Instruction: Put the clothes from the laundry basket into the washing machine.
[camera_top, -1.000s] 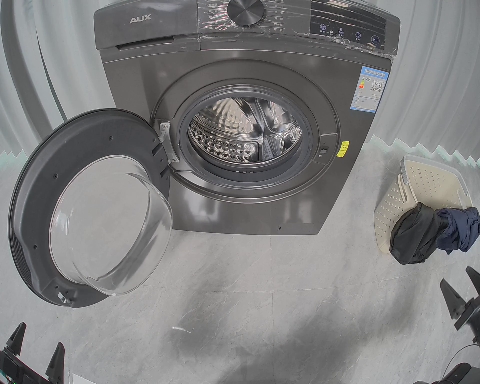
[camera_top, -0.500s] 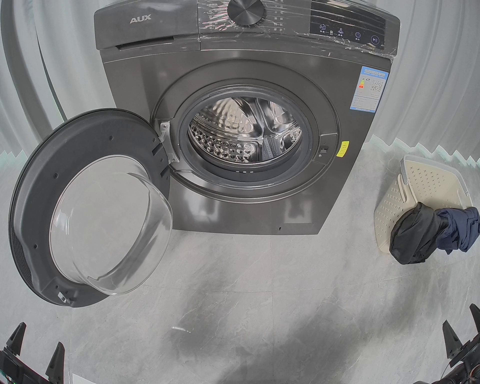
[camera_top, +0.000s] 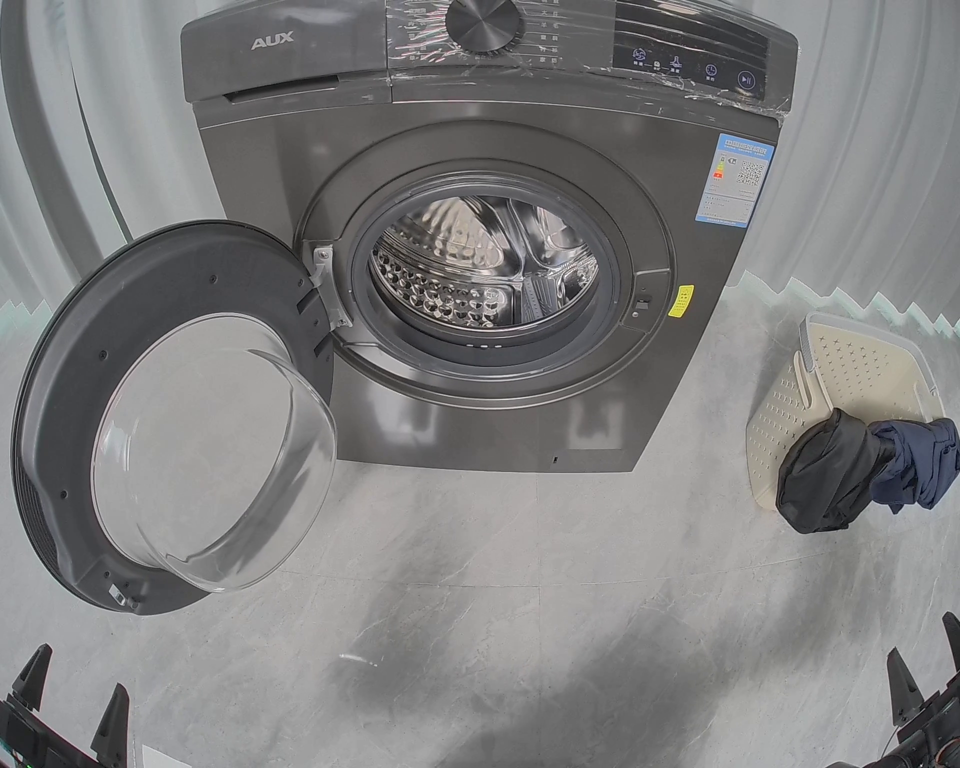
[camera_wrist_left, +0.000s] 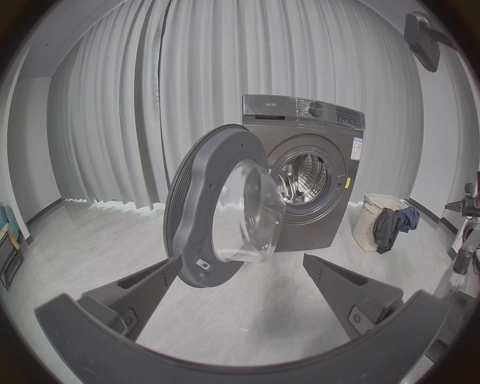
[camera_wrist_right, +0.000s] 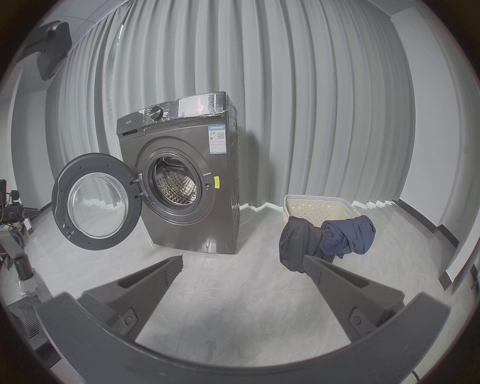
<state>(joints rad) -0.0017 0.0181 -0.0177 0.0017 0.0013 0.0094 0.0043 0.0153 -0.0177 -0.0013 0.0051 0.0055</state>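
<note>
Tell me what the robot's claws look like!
Both are dark grey, almost black. The left gripper and the right gripper each have two pointed, wedge-shaped fingers, with dotted grip patches on the inner tips and a small round screw near the base, on a wide curved bar.

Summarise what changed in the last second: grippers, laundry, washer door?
The right gripper pulled back toward the robot, sinking low in the head view, open and empty. The head camera also shifted slightly. Unchanged: left gripper open and low; black garment and navy garment draped over the cream perforated plastic laundry basket; grey washing machine with its round glass door open.
</note>
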